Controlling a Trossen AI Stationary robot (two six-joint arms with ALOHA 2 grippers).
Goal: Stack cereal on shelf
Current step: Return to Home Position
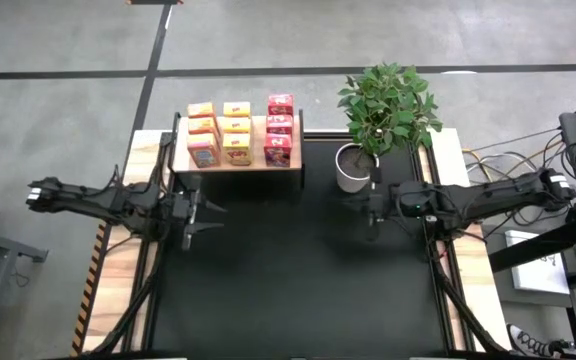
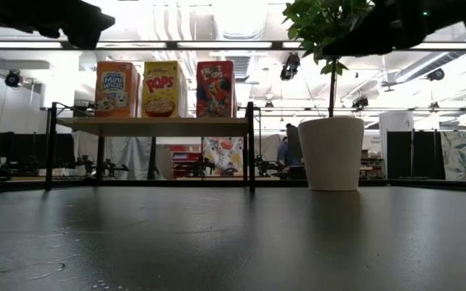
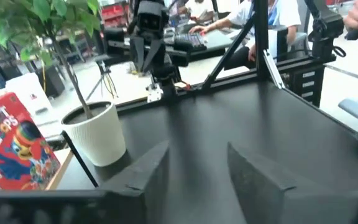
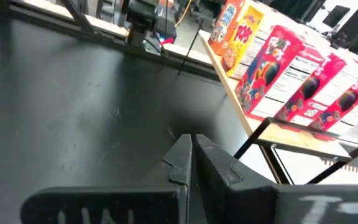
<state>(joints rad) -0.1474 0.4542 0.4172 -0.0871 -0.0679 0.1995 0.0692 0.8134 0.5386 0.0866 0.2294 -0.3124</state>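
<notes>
Several cereal boxes stand upright on their bottoms on the wooden shelf (image 1: 238, 165), in an orange column (image 1: 202, 135), a yellow column (image 1: 235, 132) and a red column (image 1: 279, 130). The low view shows the front three boxes (image 2: 162, 89) on the shelf board (image 2: 152, 125). My left gripper (image 1: 213, 217) hangs over the table's left side, in front of the shelf, open and empty (image 3: 197, 162). My right gripper (image 1: 360, 208) hangs at the right, in front of the plant pot, shut on nothing (image 4: 193, 146).
A white pot with a green plant (image 1: 353, 165) stands on the black table just right of the shelf. Cables and equipment lie beyond the table's right edge (image 1: 568, 150). The black tabletop (image 1: 288, 290) lies bare between and in front of the arms.
</notes>
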